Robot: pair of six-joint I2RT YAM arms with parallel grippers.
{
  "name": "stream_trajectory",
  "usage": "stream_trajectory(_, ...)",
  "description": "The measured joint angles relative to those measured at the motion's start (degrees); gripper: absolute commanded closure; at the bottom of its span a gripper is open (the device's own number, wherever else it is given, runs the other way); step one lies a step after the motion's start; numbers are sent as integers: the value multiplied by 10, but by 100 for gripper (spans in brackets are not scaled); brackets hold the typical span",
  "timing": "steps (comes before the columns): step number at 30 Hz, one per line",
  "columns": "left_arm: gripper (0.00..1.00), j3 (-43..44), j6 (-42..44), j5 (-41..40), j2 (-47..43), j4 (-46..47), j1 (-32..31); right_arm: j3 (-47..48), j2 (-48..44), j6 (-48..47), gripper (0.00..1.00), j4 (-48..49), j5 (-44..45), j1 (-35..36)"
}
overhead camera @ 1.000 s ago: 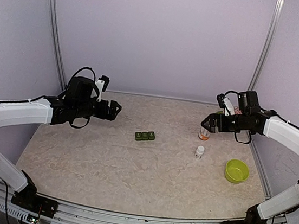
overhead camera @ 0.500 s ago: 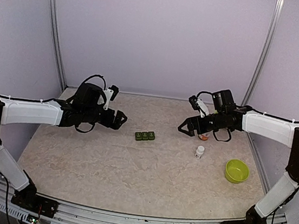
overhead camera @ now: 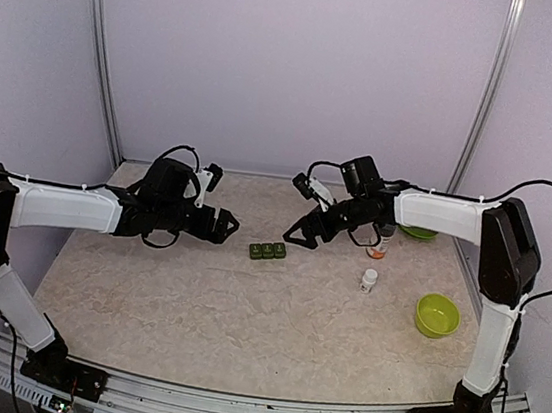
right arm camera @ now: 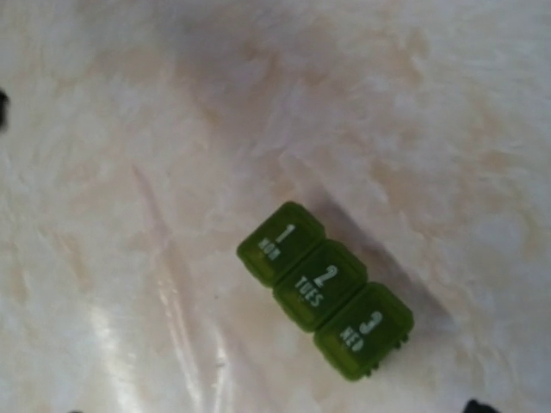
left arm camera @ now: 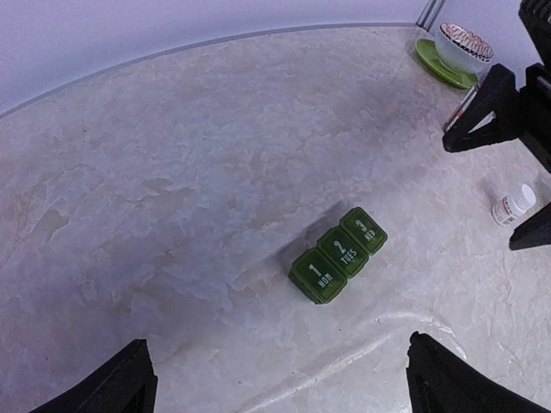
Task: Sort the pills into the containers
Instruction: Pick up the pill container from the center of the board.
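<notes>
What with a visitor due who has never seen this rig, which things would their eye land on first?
The green pill organiser, three cells marked Mon, Tues, Wed, lies lids shut in the middle of the table. The left gripper and right gripper flank it, both open and empty. A lime bowl sits near the right edge, with a small white bottle between it and the organiser.

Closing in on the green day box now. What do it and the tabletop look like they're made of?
Pill box: looks like translucent green plastic with a slight gloss. The signs are moulded, rounded lids and white printed day labels.
Tabletop: marbled beige with soft glare streaks. It is probably a printed laminate or vinyl sheet rather than stone, but the look leaves that open.
</notes>
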Motion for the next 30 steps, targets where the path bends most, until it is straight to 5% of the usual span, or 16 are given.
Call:
stream_trajectory(17,1,-39,-42,-11,-59,5,3,83,110,-282,2,-32,23,26)
stream_trajectory(30,1,-66,-60,-12,-89,-1,19,186,208,-385,5,-64,21,35)
